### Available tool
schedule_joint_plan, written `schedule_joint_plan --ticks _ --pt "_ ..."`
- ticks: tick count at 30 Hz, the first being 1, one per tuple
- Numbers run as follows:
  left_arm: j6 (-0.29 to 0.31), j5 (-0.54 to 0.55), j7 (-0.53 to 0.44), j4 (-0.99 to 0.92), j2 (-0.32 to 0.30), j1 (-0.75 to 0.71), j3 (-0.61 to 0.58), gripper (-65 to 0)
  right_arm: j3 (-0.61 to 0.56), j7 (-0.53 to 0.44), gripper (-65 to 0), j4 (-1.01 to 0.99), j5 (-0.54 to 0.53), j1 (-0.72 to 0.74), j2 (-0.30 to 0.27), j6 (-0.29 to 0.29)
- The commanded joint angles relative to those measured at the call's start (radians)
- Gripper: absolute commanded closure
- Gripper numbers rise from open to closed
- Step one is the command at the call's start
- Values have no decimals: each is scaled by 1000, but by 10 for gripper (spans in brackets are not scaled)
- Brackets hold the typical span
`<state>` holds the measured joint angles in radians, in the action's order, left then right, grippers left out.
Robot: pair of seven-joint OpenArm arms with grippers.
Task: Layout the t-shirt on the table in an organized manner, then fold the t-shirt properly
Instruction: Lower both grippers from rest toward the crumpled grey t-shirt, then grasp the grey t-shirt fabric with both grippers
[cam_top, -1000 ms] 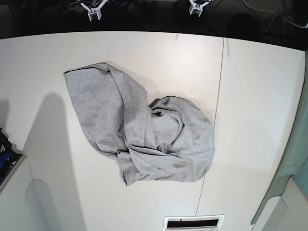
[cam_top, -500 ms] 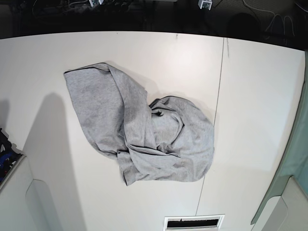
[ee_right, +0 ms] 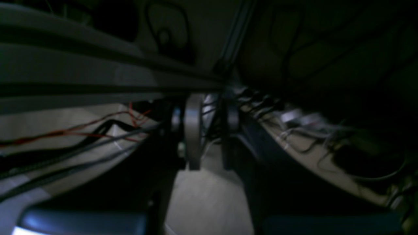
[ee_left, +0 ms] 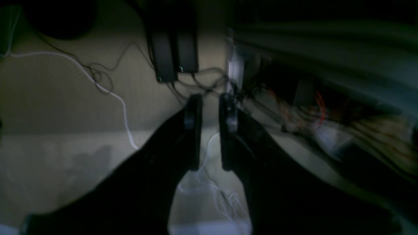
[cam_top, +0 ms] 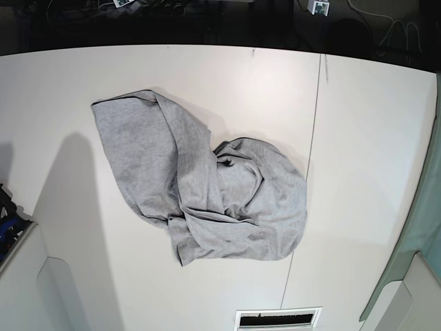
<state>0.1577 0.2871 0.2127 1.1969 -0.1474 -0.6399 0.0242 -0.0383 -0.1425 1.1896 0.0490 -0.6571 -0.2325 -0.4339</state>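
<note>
The grey t-shirt [cam_top: 207, 186] lies crumpled and twisted in a heap in the middle of the white table [cam_top: 372, 138]; no lettering shows. Both arms are drawn back beyond the table's far edge. In the base view only a white bit of the left gripper [cam_top: 318, 7] and of the right gripper [cam_top: 122, 3] shows at the top. In the left wrist view my left gripper [ee_left: 210, 104] is empty, jaws nearly together with a narrow gap. In the right wrist view my right gripper [ee_right: 210, 114] is the same, empty. The wrist views are dark and show no shirt.
A thin dark seam [cam_top: 313, 138] runs down the table right of the shirt. A white slotted panel [cam_top: 277, 318] sits at the near edge. A green-grey sheet [cam_top: 420, 227] hangs at the right edge. Cables [ee_left: 107, 91] lie behind the table.
Both grippers have drawn back, almost out of the top of the base view. The t-shirt has not moved.
</note>
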Motion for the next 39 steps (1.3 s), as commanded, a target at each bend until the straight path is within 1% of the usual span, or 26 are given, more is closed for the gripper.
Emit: schedule_joint_plan --ticks 1,4,7,10,13,16,17,20,22,23,24,26,27,29,32,34,39 --pt "26 18 5 60 -6 -33 30 -126 3 -19 -97 48 -8 -35 -15 -18" --pt "75 94 39 196 -27 -83 108 -135 2 -19 -97 159 -10 -91 -31 -40" --pt "123 146 68 318 -54 -128 176 -158 4 -19 -97 266 -51 -137 -43 -45" --pt "124 176 77 422 -73 -167 238 -169 5 -19 -97 366 -88 -166 -60 -45" --pt "124 201 85 511 -87 -189 297 -170 5 -18 -97 455 -92 -172 -73 -45" --pt "123 204 122 598 -117 -191 347 -198 9 -18 -97 534 -95 -166 -75 -44" --pt "123 204 121 626 -132 -191 361 -204 9 -18 -97 558 -97 -158 -75 -44" --pt "123 227 122 710 -180 -178 393 -212 9 -14 -98 609 -130 -110 -75 -44" --pt "122 251 125 748 -215 -154 402 -229 9 -4 -98 621 -145 -58 -74 -43" --pt "116 259 127 758 -231 -138 401 -242 9 12 -100 621 -154 -28 -72 -42" --pt "116 271 129 760 -246 -118 401 -253 9 40 -120 620 -163 4 -68 -41" --pt "116 283 129 754 -271 -68 399 -259 9 104 -197 618 -198 74 -51 -32" --pt "116 284 129 747 -284 -37 396 -259 9 130 -237 618 -219 111 -40 -18" --pt "116 296 129 728 -308 26 380 -259 9 156 -283 614 -245 185 -15 7" --pt "116 304 129 680 -336 122 322 -259 9 166 -287 586 -244 283 35 40" --pt "116 303 128 622 -346 201 255 -259 9 190 -287 539 -244 359 79 70" --pt "116 296 106 428 -343 411 74 -259 9 192 -287 330 -229 564 182 72"
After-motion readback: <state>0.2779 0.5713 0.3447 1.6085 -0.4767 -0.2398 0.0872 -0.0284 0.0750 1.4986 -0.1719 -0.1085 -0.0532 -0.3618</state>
